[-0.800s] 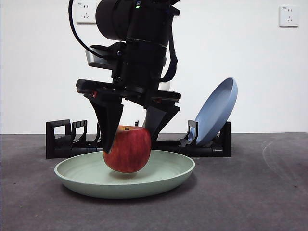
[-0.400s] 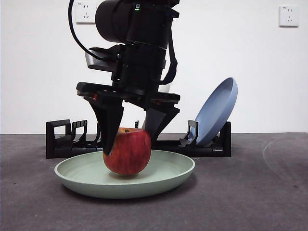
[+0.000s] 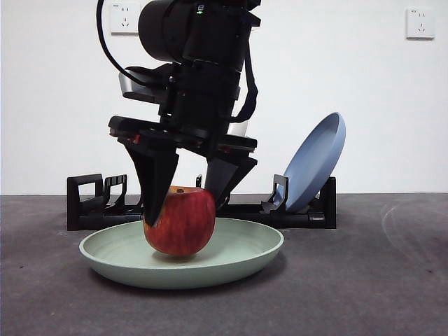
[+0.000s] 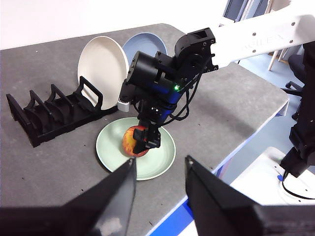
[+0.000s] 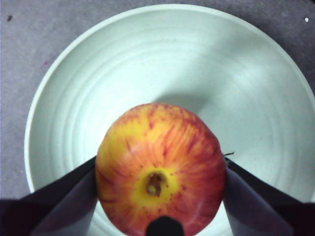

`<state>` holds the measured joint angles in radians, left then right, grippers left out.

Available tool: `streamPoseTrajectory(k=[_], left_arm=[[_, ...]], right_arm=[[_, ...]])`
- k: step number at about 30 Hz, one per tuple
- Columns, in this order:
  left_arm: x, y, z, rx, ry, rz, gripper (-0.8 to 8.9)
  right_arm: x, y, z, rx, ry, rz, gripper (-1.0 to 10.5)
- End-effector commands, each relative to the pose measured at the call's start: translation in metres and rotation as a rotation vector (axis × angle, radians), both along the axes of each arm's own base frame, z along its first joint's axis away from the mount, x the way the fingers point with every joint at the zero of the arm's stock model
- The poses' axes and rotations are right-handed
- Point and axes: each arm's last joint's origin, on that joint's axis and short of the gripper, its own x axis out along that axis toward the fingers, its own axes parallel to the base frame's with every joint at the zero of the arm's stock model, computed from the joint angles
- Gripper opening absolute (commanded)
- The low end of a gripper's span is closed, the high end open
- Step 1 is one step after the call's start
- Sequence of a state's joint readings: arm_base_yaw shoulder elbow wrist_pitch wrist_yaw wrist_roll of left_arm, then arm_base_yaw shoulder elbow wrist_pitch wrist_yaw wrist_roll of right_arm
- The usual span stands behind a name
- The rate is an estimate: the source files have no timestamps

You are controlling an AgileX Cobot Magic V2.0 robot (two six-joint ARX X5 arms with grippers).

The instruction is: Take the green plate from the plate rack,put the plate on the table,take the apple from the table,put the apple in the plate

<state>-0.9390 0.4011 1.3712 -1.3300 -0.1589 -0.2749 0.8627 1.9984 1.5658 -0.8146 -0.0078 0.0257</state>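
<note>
2 right gripper (image 3: 183,203) jaws clamp apple (image 3: 180,220).

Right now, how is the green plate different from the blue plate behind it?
The green plate lies flat on the table; the blue plate stands tilted in the rack. The green plate has the apple in it, gripped by the right hand; nothing is in the blue plate. Both are round and shallow.

Matte green plate (image 3: 238,262); glossy apple (image 3: 180,221); black plastic rack (image 3: 91,204).

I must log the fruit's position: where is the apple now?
In the front view the apple sits in the green plate, between the right hand's jaws.
</note>
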Motion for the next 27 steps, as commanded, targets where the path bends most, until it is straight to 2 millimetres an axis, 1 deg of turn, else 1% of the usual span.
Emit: streamPoseTrajectory(k=[1, 14, 22, 27], left_arm=[[0.000, 0.000, 0.000, -0.011, 0.002, 0.002, 1.65], [0.000, 0.000, -0.001, -0.012, 0.004, -0.001, 1.65], [0.000, 0.000, -0.001, -0.013, 0.005, 0.000, 1.65], [0.000, 0.000, -0.001, -0.013, 0.005, 0.000, 1.65]], right_arm=[[0.001, 0.002, -0.006, -0.006, 0.004, 0.012, -0.1], [0.001, 0.001, -0.006, -0.013, 0.010, 0.012, 0.1], [0.003, 0.004, -0.021, -0.041, 0.034, 0.011, 0.1], [0.004, 0.004, -0.021, -0.036, 0.029, 0.010, 0.1]])
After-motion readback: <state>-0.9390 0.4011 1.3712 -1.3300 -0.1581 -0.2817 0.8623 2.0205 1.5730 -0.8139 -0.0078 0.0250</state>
